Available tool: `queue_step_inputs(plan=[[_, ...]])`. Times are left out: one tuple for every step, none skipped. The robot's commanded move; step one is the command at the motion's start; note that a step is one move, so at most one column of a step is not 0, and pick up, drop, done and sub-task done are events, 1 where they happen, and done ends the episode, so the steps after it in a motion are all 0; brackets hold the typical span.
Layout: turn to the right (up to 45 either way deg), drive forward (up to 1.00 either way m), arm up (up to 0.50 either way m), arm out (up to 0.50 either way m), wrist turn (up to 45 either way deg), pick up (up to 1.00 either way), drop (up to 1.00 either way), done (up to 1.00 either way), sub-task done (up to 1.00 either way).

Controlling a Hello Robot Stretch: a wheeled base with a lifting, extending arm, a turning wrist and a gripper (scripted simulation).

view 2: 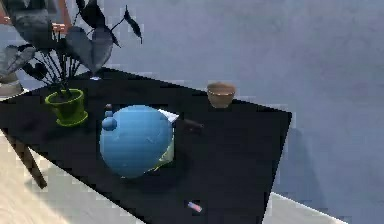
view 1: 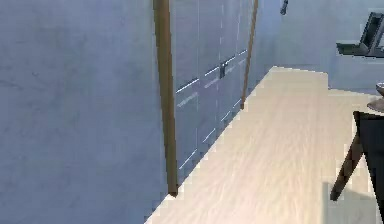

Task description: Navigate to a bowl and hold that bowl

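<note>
Your bowl (view 2: 221, 94) stands upright near the desk's (view 2: 240, 150) far edge, well apart from plant (view 2: 67, 106) and blue dome (view 2: 137, 141), likely leaving you a free approach | claw state: you cannot tell

Base: we stand beside a black table (view 2: 240, 150), which spans the arm side view's lower half.
Heading: our front runs along a blue wall (view 1: 70, 100) at the forward view's left.
</note>
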Motion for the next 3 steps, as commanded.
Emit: queue_step_inputs(plan=[[-45.0, 0.0, 0.0, 0.0, 0.0, 0.0, 0.0, 0.0, 0.0], [-45.0, 0.0, 0.0, 0.0, 0.0, 0.0, 0.0, 0.0, 0.0], [-15.0, 0.0, 0.0, 0.0, 0.0, 0.0, 0.0, 0.0, 0.0]])
